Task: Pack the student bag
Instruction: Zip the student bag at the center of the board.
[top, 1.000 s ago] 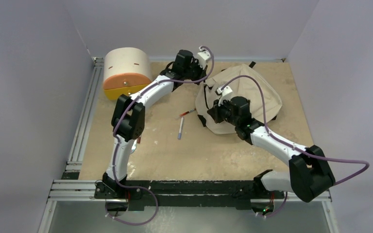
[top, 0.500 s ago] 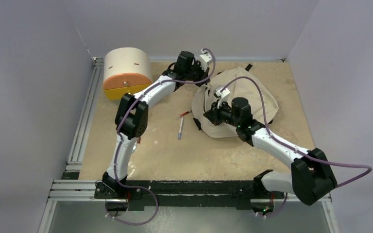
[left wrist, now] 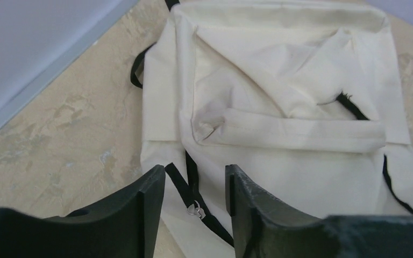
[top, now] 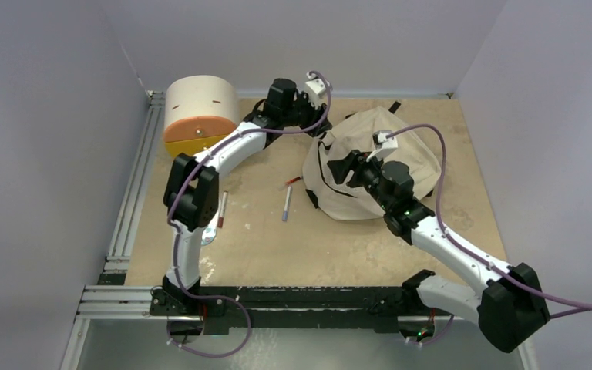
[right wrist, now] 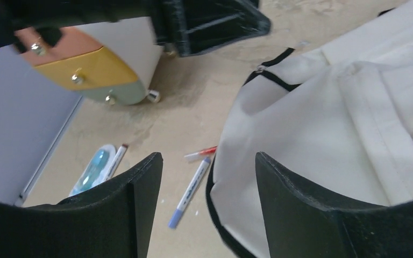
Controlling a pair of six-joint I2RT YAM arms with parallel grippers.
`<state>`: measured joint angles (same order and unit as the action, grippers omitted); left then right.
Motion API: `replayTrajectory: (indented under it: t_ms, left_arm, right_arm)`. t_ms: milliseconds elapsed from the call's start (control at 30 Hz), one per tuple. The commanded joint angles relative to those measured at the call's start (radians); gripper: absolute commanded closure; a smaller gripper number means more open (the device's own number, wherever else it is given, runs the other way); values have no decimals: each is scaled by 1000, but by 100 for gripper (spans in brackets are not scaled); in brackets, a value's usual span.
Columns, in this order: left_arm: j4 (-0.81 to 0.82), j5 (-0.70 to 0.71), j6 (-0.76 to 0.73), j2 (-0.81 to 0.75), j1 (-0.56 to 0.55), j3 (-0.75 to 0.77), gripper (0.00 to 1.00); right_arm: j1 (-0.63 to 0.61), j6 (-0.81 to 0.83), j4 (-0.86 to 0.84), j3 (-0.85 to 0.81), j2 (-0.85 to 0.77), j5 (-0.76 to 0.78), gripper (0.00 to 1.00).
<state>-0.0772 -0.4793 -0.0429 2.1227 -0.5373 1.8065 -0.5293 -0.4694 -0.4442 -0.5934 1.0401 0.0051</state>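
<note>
Top external: the bag (top: 420, 158) lies rumpled, apparently unpacked, pens (top: 286, 205) loose beside it. Left gripper (left wrist: 195, 181) is narrowly parted at the zipper (left wrist: 196, 208), right gripper (right wrist: 208, 161) wide; both empty.

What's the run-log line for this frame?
left gripper: open, at bag zipper pull | right gripper: open, empty | pens: on table, unpacked

Table (top: 316, 247) carries student bag (top: 424, 158), drawer box (top: 200, 112), red pen (top: 294, 181), blue-tipped pen (top: 286, 204).
</note>
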Motion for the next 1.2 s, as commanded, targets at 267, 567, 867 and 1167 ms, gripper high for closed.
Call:
replayTrajectory:
  t_ms: [267,567,867,1167]
  left_arm:
    - [61,270,163,-342,32,-211,44]
    - [182,293,240,-545,33,-513,40]
    - [141,259,306,-603,32,-575,38]
    - [126,235,321,-613,31,-585,36]
  right_arm:
    - [110,-153,56,-222,234,35,32]
    - [145,-311,159,-450,514,-92,35]
    - [155,-352,246,-642,719,-42,37]
    - [184,-371,223,-691,801,-50,39]
